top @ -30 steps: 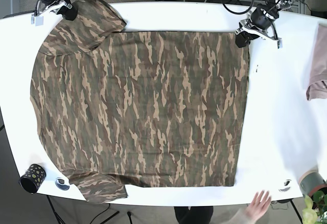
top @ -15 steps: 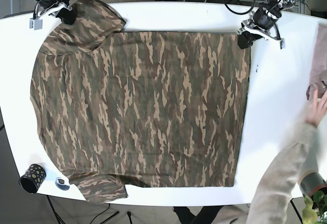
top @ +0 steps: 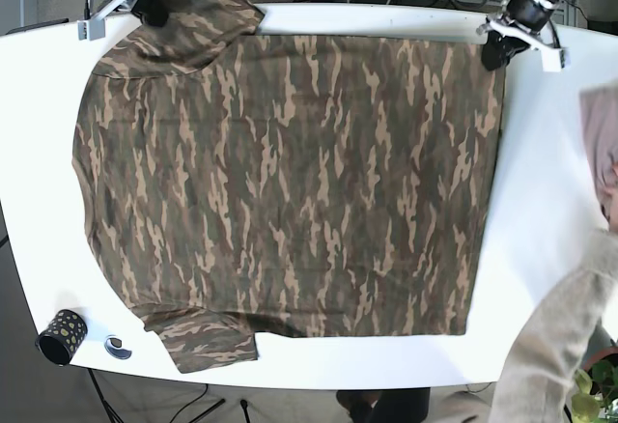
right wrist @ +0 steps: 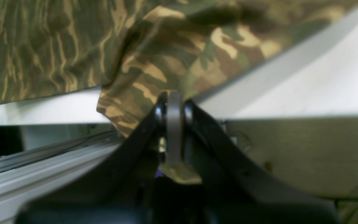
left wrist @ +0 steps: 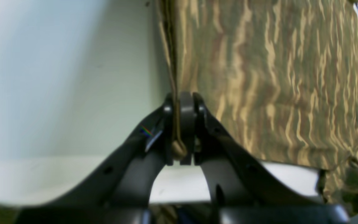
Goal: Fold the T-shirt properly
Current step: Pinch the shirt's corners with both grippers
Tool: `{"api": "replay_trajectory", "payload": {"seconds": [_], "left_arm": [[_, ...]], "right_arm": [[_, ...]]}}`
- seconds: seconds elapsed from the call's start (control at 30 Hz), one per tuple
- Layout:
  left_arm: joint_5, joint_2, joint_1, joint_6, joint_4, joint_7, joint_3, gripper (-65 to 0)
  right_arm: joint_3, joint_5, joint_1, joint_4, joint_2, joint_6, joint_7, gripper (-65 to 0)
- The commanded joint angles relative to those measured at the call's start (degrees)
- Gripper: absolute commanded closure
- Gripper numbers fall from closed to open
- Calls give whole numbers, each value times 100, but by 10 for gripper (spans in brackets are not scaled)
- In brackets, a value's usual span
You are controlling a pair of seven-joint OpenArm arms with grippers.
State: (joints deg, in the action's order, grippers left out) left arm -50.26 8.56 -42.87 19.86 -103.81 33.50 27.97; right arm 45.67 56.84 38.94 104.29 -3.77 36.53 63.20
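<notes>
Pinching the far edge of the T-shirt: left claw clamped on hem corner, right claw on sleeve, body spread toward near table edge.

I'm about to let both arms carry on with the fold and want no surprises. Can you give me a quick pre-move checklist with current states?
1. Left gripper clamped on the T-shirt hem: ok.
2. Right gripper clamped on the sleeve: ok.
3. Shirt body flat on the table: ok, slight bunching near the right gripper.
4. Person's arm out of the workspace: not ok, over the table's corner.
5. Black cup off the cloth: ok.
6. Grip depth: cannot tell.
</notes>
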Motion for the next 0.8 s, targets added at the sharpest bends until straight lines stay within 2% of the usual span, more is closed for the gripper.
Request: {"api": "replay_trajectory", "payload": {"seconds": [0.0, 0.23, 0.47, 0.63, 0.77], "left_arm": [[-60, 45, -183, 181, -111, -110, 294, 0], [-69, 45, -456, 665, -120, -110, 751, 0], [-77, 45, -130, 674, -621, -48, 636, 0], [-60, 45, 731, 665, -683, 752, 592, 0], [-60, 37, 1470, 665, -674, 1384, 601, 0]], "right_arm": [[18, 79, 146, 257, -5, 52, -65, 0], [-132, 114, 392, 749, 12, 52, -74, 0], [-141, 88, 111, 775, -32, 61, -83, 0], [-141, 70, -285, 758, -58, 52, -74, 0], [-176, 61, -716, 661, -252, 26, -74, 0]]}}
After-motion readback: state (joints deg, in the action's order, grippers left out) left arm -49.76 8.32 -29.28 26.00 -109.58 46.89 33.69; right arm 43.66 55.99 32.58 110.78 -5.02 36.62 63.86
